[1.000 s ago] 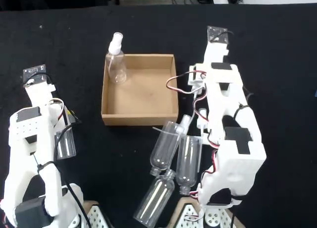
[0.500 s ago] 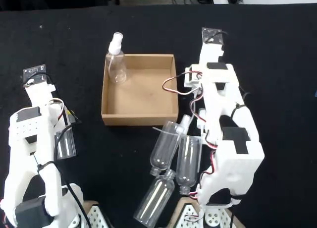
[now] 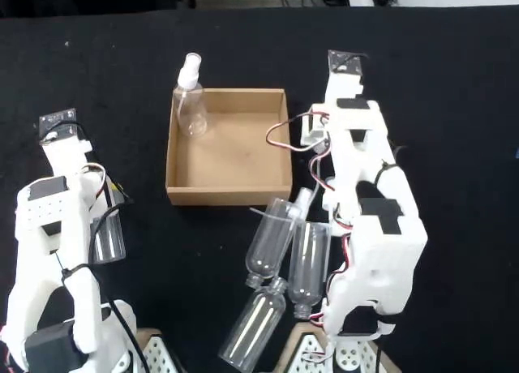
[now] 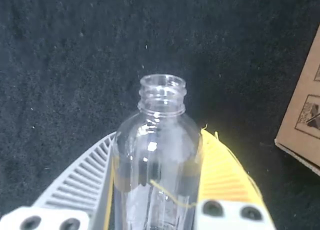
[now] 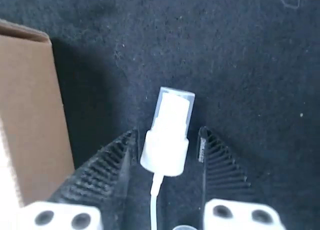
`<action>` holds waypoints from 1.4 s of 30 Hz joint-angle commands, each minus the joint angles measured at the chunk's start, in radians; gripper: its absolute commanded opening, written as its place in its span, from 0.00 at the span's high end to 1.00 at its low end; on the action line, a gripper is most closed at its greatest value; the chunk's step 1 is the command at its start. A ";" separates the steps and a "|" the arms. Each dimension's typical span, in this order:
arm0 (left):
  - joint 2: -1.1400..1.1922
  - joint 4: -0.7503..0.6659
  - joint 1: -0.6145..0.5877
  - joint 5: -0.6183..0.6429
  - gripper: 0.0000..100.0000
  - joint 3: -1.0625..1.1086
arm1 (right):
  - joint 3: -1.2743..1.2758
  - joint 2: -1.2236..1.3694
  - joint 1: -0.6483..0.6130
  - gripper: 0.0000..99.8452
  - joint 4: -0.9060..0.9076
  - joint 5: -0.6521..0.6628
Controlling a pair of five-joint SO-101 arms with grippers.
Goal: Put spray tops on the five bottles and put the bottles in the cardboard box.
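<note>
The left arm (image 3: 49,227) stretches out left of the cardboard box (image 3: 229,196). Its left gripper (image 4: 159,135) is clamped round the body of an uncapped bottle (image 4: 161,110). The right arm (image 3: 377,227) lies extended just right of the box. The right gripper (image 5: 167,132) is unclenched, its jaws straddling a spray top (image 5: 170,115) with slight gaps either side.

The lower body of the bottle (image 4: 159,140) between the left jaws is cut off at the picture edge, and the dip tube of the spray top (image 5: 167,140) between the right jaws runs off the edge.
</note>
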 commanded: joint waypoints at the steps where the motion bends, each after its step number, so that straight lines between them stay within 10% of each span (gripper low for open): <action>1: -0.043 -0.014 0.005 0.008 0.95 -0.012 | -0.071 -0.005 0.002 0.87 0.025 -0.003; 17: -0.043 -0.014 0.005 0.008 0.95 -0.007 | -0.484 -0.056 0.184 0.96 0.456 0.008; 25: -0.043 -0.011 0.005 0.008 0.95 -0.005 | -0.719 -0.053 0.423 0.96 0.658 0.336; 42: -0.043 -0.012 0.007 0.008 0.95 -0.005 | -0.104 -0.062 0.822 0.97 0.273 0.862</action>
